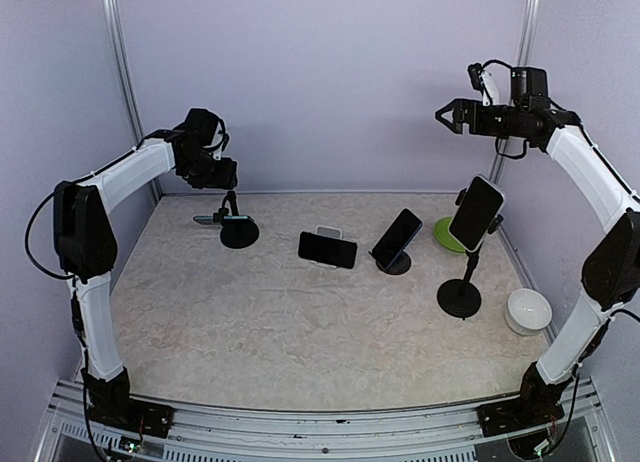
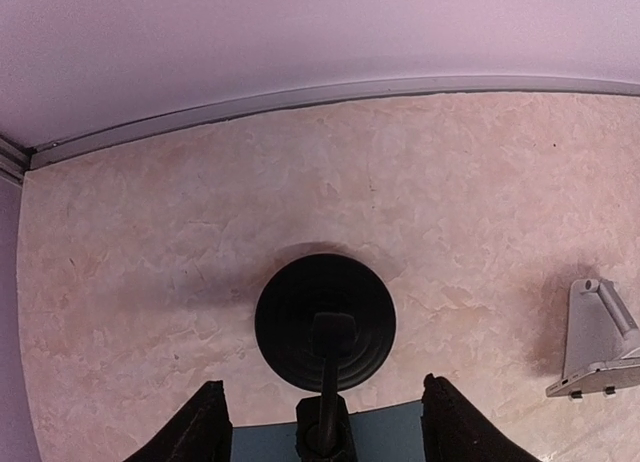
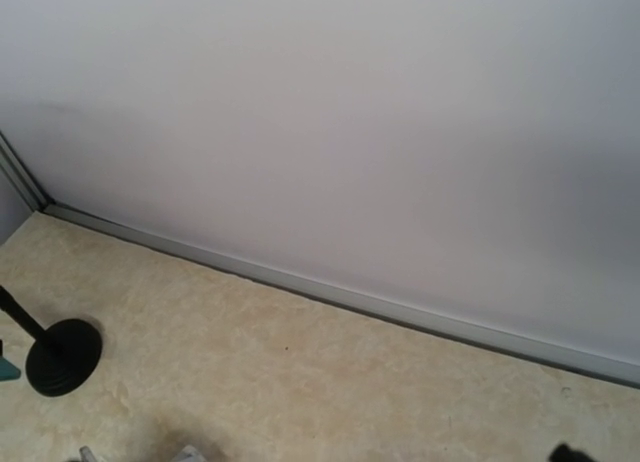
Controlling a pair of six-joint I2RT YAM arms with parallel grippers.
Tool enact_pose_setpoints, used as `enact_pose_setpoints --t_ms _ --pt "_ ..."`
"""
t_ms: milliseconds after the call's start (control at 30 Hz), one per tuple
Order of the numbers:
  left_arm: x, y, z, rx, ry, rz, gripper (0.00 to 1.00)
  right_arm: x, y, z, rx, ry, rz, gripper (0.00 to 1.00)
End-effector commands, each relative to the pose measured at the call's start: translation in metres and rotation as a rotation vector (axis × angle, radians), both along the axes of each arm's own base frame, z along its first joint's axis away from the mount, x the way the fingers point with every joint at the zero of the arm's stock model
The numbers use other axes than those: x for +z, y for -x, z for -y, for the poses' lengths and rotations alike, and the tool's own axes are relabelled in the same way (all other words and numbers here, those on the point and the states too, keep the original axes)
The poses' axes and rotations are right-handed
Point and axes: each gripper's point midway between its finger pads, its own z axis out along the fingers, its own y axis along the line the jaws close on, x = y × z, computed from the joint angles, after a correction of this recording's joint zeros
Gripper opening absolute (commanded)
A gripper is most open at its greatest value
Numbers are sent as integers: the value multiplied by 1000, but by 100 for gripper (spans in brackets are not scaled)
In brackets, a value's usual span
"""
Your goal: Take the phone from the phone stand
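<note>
A bluish phone [image 1: 222, 219] lies flat in the clamp of a black stand with a round base [image 1: 239, 233] at the back left. My left gripper [image 1: 222, 185] hovers just above it, open. In the left wrist view its fingers [image 2: 205, 427] straddle the phone [image 2: 400, 434], with the stand's stem and base [image 2: 325, 317] between them and the gripper [image 2: 322, 384] not closed on anything. My right gripper [image 1: 447, 116] is open and empty, high in the air at the back right. Its fingers barely show in the right wrist view.
A dark phone on a white stand [image 1: 327, 249], a phone on a low black stand [image 1: 397, 239] and a phone on a tall black stand [image 1: 476, 213] stand mid-table. A green plate [image 1: 447, 234] and a white bowl [image 1: 527, 310] sit at the right. A grey stand [image 2: 595, 342] shows in the left wrist view.
</note>
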Motion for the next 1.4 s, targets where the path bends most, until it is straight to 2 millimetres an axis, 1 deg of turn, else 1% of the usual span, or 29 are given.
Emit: enact_pose_setpoints --t_ms 0,100,200,367,533,667,833,933,1100,1200,1300,1367 --pt "-24 4 1 -30 -43 -48 61 21 10 -3 1 -25 51 100" --pt "-31 9 -1 -42 -58 -65 56 19 11 -3 2 -33 43 100" --pt "-34 10 -3 -43 -68 -68 53 17 13 -3 0 -42 39 100" --pt "-42 8 -3 -44 -64 -81 46 15 16 -4 3 -56 35 100" --pt "-53 5 -6 -33 -62 -96 42 19 17 -4 2 -62 37 100" --pt "-56 1 -10 -22 -63 -94 36 22 18 -4 4 -68 39 100" --pt "-55 0 -9 -29 -54 -86 31 20 18 -7 18 -72 30 100" --pt "-53 0 -9 -26 -47 -72 26 19 17 -7 19 -73 25 100" --pt "-55 -1 -8 -34 -49 -72 17 23 15 -7 20 -59 44 100" --pt "-55 -3 -10 -34 -51 -72 10 27 14 -6 23 -35 55 100" --pt "-49 -3 -11 -32 -46 -64 0 39 15 -4 17 -27 95 100" --pt "-41 -2 -11 -30 -43 -55 0 49 18 -4 14 -36 136 100"
